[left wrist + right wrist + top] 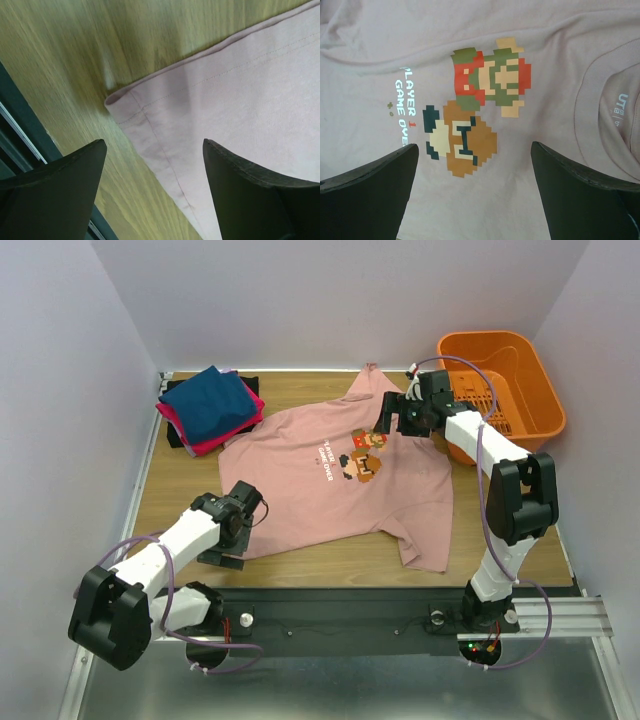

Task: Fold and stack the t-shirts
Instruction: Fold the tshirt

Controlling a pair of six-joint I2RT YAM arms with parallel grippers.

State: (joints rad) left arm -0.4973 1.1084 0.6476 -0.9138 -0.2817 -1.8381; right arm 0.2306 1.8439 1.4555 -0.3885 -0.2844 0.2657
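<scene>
A dusty-pink t-shirt (330,480) lies spread face-up across the middle of the wooden table (180,500), its collar (590,100) toward the right and its hem toward the left, as two robot arms work over it. The left gripper (154,145) is low over the shirt's near-left hem corner (120,102), its two dark fingers set wide apart and holding nothing; the corner lies flat on the wood between and just beyond them. The right gripper (475,147) hangs above the chest of the shirt, fingers likewise spread wide and empty, straddling the view of the pixel-game print (480,105), with white text (405,105) to one side and the collar to the other. At the far left of the table sits a stack of folded shirts: a navy-blue tee (208,403) on top, a magenta tee (235,430) beneath it and a black tee (180,440) showing at the bottom edge. The stack is near the pink shirt's far hem corner but apart from it. An orange basket (545,410) stands at the far right corner, beside the right arm.
</scene>
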